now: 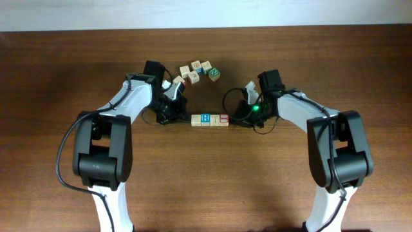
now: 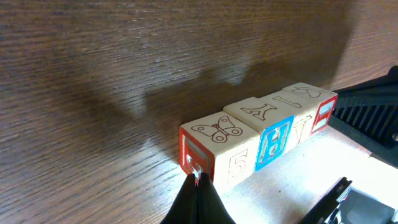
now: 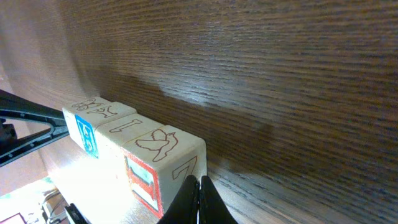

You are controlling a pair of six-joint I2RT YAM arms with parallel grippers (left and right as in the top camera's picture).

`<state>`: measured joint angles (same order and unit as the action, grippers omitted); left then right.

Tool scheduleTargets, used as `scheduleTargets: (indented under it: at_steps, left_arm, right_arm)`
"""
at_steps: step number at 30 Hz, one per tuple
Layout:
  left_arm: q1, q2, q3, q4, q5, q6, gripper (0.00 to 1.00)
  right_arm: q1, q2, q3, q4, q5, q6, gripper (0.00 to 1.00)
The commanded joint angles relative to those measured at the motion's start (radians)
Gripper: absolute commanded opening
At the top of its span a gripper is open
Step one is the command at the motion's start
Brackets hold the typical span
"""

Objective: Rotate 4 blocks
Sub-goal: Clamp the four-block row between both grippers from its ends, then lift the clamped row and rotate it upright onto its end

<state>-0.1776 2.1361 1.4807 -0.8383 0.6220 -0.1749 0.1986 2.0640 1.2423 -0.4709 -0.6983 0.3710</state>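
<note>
The blocks lay in a tight left-to-right row at the middle of the table, face against face, with the blue-faced H block inside the row. The left gripper had its jaws pressed together, tip at the red face on the row's left end. The right gripper was likewise closed on nothing, tip at the right end block. A loose cluster of cubes, the green-N cube among them, sat farther back, apart from the row.

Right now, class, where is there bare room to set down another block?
Free: the table front between the arm bases, below the block row. Crowded: the row's ends, met by left gripper and right gripper, and the loose cluster behind.
</note>
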Motion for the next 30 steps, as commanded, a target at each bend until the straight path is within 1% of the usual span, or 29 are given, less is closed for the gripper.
scheduleTargets:
  at_steps: [1,9,14,18,23,26,28,30]
  left_arm:
    - [-0.003,0.009,-0.009,0.000,0.018,0.020,0.00]
    - [-0.003,0.009,-0.009,0.000,0.018,0.020,0.00]
    - [-0.003,0.009,-0.009,0.000,0.018,0.020,0.00]
    - [-0.003,0.009,-0.009,0.000,0.019,0.020,0.00]
    - [-0.003,0.009,-0.009,-0.001,0.019,0.020,0.00]
    - [-0.003,0.009,-0.009,-0.002,0.019,0.020,0.00]
    - [-0.004,0.009,-0.009,-0.002,0.019,0.020,0.00]
    - [-0.004,0.009,-0.009,-0.001,0.019,0.020,0.00]
  right_arm:
    - [-0.008,0.010,-0.009,0.005,-0.045,-0.020,0.04]
    - [-0.008,0.005,-0.008,0.024,-0.096,-0.053,0.05]
    - [-0.008,-0.062,-0.008,0.026,-0.095,-0.053,0.04]
    - [-0.007,-0.068,-0.007,0.018,-0.095,-0.053,0.04]
    - [0.042,-0.076,0.013,0.007,-0.036,-0.053,0.05]
    - [0.058,-0.077,0.053,-0.040,-0.020,-0.077,0.05]
    - [0.074,-0.077,0.078,-0.076,0.031,-0.080,0.04]
    - [0.090,-0.077,0.092,-0.076,0.031,-0.080,0.04]
